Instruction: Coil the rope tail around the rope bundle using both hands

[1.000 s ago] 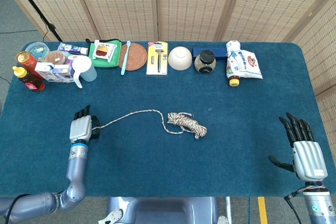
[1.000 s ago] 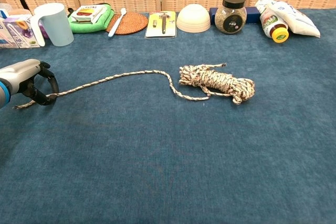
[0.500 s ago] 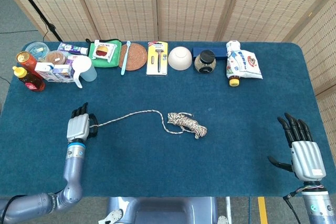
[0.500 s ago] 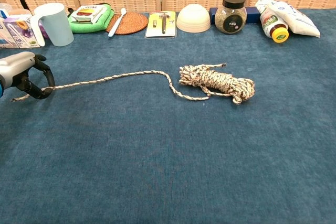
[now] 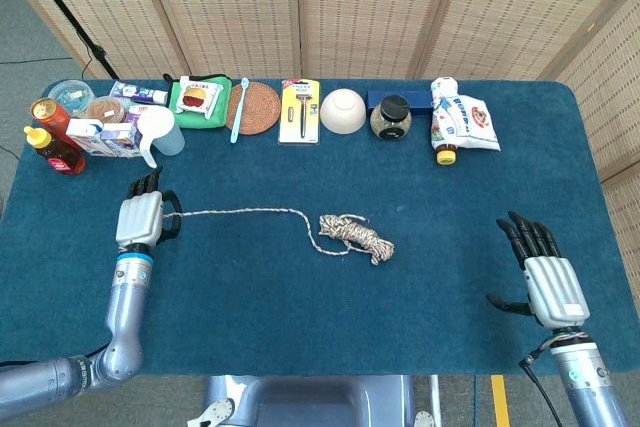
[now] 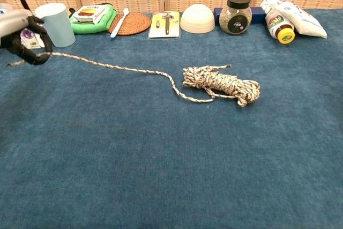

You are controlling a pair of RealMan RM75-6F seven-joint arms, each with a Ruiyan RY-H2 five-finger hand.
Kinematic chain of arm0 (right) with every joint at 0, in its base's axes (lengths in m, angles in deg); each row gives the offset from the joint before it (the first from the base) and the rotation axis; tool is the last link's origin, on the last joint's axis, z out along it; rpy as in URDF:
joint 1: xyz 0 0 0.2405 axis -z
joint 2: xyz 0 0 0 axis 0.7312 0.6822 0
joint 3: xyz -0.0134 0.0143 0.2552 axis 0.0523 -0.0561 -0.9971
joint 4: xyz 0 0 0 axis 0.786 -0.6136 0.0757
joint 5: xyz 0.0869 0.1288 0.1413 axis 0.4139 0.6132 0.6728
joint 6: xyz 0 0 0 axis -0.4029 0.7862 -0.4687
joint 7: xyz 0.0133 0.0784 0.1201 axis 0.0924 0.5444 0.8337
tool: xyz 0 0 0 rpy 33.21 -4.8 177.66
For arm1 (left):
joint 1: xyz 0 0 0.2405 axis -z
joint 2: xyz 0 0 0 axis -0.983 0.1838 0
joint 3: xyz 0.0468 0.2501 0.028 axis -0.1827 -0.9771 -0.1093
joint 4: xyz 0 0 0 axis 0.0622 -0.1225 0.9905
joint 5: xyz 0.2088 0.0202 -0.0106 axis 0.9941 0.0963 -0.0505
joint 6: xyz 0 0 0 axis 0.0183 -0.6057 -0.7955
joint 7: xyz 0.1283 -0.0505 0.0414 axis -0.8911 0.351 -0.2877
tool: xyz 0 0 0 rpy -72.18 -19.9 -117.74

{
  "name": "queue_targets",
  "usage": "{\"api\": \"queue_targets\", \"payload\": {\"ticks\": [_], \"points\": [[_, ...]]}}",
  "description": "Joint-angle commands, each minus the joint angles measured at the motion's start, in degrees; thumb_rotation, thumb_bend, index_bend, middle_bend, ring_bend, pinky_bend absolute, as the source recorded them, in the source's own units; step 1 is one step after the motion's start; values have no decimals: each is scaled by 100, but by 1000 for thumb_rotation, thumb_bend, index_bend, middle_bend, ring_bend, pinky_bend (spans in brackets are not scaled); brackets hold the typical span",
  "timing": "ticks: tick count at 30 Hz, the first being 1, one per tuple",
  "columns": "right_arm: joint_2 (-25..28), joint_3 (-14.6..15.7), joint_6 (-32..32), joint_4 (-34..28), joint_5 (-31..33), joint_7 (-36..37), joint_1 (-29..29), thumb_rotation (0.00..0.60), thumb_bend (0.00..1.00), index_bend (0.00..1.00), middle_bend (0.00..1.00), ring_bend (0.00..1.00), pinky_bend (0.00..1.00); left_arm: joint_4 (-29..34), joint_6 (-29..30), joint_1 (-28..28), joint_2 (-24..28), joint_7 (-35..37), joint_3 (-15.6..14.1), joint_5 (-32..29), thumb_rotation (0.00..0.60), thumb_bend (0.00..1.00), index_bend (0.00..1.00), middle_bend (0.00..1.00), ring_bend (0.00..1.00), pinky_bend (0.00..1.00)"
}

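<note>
We pinch the rope tail [image 5: 240,212] in our left hand [image 5: 140,219], our right hand [image 5: 545,282] spread and moving, the rope bundle [image 5: 356,235] mid-table with its tail not yet wound around it

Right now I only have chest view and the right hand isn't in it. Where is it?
Observer: Head view shows the right hand at the near right of the table, fingers spread, holding nothing, well clear of the rope bundle.
Operator: What's left of the cup, past my frame edge?
Observer: A red sauce bottle with a yellow cap stands by the table's left edge, farther left than the left hand holding the rope tail.
</note>
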Motion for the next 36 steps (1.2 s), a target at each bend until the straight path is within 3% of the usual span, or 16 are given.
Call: {"api": "queue_targets", "payload": {"ticks": [1, 8, 13, 24, 36], "points": [[145, -245, 815, -383, 548, -47, -560, 600, 0, 0, 0, 0, 0, 237, 59, 110, 166, -115, 128, -26, 600, 448, 567, 0, 0, 0], [-387, -596, 1862, -349, 1527, -677, -1562, 600, 0, 0, 0, 0, 0, 742, 265, 263, 388, -233, 269, 35, 600, 448, 567, 0, 0, 0], [-689, -726, 2132, -383, 2380, -1053, -2043, 600, 0, 0, 0, 0, 0, 1045, 373, 293, 516, -244, 273, 64, 600, 448, 567, 0, 0, 0], [-1657, -689, 1929, -103, 4228, -2237, -3094, 600, 0, 0, 0, 0, 0, 1487, 619, 281, 812, -136, 230, 285, 600, 448, 567, 0, 0, 0], [-2431, -599, 1756, 749, 5198, -2757, -3754, 600, 0, 0, 0, 0, 0, 1646, 634, 197, 1037, 127, 126, 409, 600, 449, 567, 0, 0, 0]]}}
